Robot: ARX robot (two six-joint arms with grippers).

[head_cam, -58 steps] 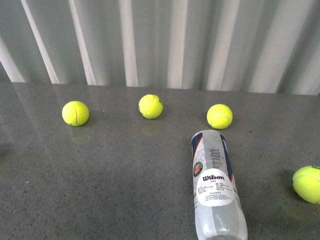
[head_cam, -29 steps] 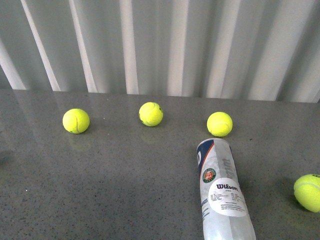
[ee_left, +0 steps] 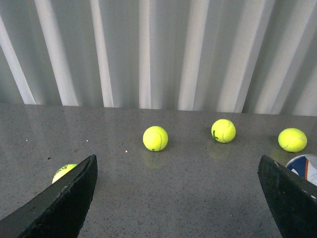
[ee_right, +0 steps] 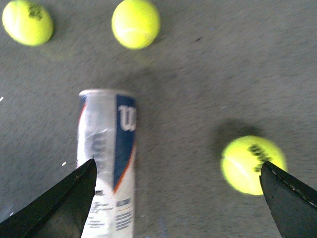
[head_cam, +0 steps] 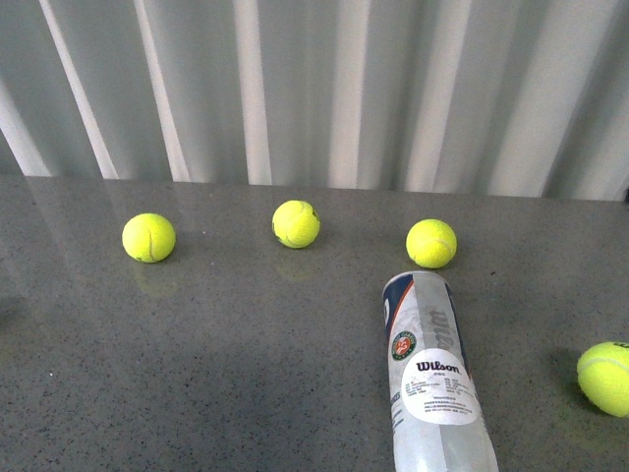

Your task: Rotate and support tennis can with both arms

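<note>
The tennis can (head_cam: 430, 379), a clear tube with a navy-orange-white Wilson label and a round green logo, lies on its side on the grey table at the right front, its far end pointing toward the wall. No arm shows in the front view. My left gripper (ee_left: 178, 198) is open and empty over bare table; the can's end (ee_left: 303, 166) peeks in beside one jaw. My right gripper (ee_right: 178, 198) is open and empty above the table, with the can (ee_right: 106, 158) lying next to one jaw and a tennis ball (ee_right: 250, 164) next to the other.
Three tennis balls stand in a row near the wall (head_cam: 148, 237) (head_cam: 296, 223) (head_cam: 431, 243). Another ball (head_cam: 606, 378) lies at the right edge. A ball (ee_left: 64, 171) sits half hidden behind one left jaw. A white corrugated wall (head_cam: 314, 88) backs the table.
The front view has shifted: everything sits lower in the frame than two seconds ago. The can now lies a little further right, with its label turned.
</note>
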